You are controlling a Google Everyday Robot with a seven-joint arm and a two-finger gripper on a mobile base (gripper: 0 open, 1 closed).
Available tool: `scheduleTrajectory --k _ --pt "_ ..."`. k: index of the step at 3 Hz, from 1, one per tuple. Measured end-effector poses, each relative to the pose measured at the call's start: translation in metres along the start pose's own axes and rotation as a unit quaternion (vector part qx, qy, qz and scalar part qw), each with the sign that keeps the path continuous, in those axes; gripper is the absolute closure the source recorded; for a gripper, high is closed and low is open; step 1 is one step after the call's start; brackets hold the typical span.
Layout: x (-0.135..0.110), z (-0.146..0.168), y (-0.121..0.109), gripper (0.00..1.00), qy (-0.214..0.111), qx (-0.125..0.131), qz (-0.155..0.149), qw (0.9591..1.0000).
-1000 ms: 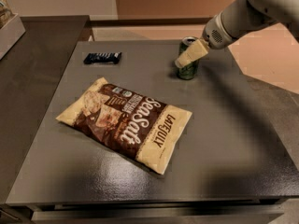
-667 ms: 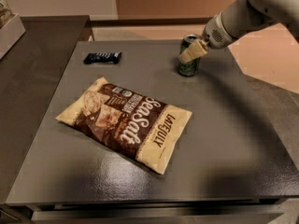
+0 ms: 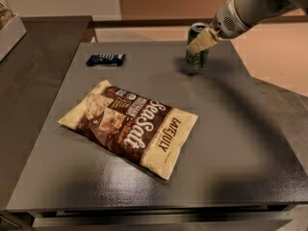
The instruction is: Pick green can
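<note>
Green can [image 3: 196, 59] is being held upright above the table, near its far edge, right of centre. The gripper [image 3: 198, 44] is reaching in from the right and gripping its upper body. One pale finger is crossing the front; the other is hidden behind, suggesting a side grasp for lifting. The chip bag [image 3: 130, 126] is showing "Sea Salt" and "LATE JULY". The candy bar wrapper [image 3: 106, 59] print is proving unreadable.
</note>
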State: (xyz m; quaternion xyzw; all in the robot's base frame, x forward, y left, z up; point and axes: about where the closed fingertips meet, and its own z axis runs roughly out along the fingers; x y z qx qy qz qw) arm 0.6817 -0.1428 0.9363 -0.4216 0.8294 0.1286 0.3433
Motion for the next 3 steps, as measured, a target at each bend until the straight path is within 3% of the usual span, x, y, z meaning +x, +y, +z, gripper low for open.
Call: scheduleTrajectory --k 1,2,3 --pt "-0.021 -0.029 0.003 1.00 0.002 0.002 -0.016 0.9999" --pt "-0.060 -0.079 0.015 1.00 -0.005 0.005 -0.063 0.9980" --pt "-0.060 -0.079 0.015 1.00 -0.005 0.005 -0.063 0.9980"
